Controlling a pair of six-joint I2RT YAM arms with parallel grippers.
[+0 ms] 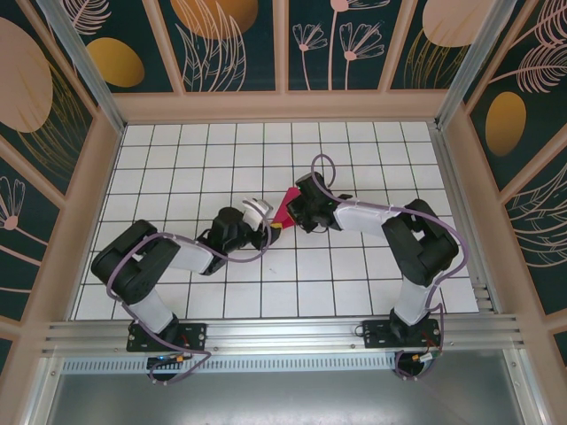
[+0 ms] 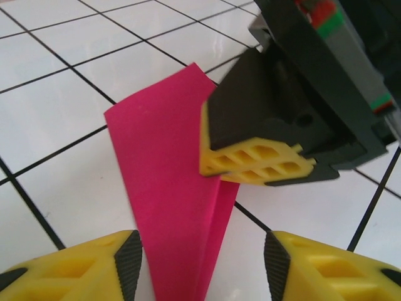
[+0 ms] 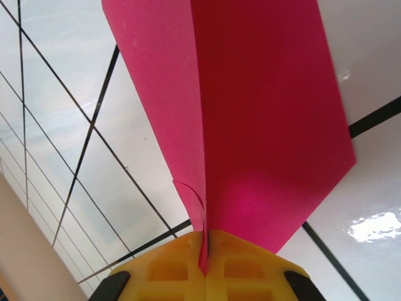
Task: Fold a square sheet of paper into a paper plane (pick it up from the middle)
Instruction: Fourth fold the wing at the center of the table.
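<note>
The magenta-pink sheet of paper (image 1: pixel 285 211) is folded along a centre ridge into a tapering paper plane shape (image 2: pixel 169 188) and hangs just over the white tiles. My right gripper (image 3: pixel 205 257) is shut on its folded edge (image 3: pixel 250 113), with the layers pinched between the yellow fingertips. In the left wrist view that right gripper (image 2: pixel 257 164) clamps the paper's right side. My left gripper (image 2: pixel 203 263) is open, one finger on each side of the paper's narrow end, with a gap at both pads. From above, the left gripper (image 1: pixel 264 228) sits just left of the paper and the right gripper (image 1: pixel 297 212).
The white grid-tiled table (image 1: pixel 177 168) is boxed in by wooden walls (image 1: pixel 97 204) on the left, back and right. An aluminium rail (image 1: pixel 283 335) runs along the near edge by the arm bases.
</note>
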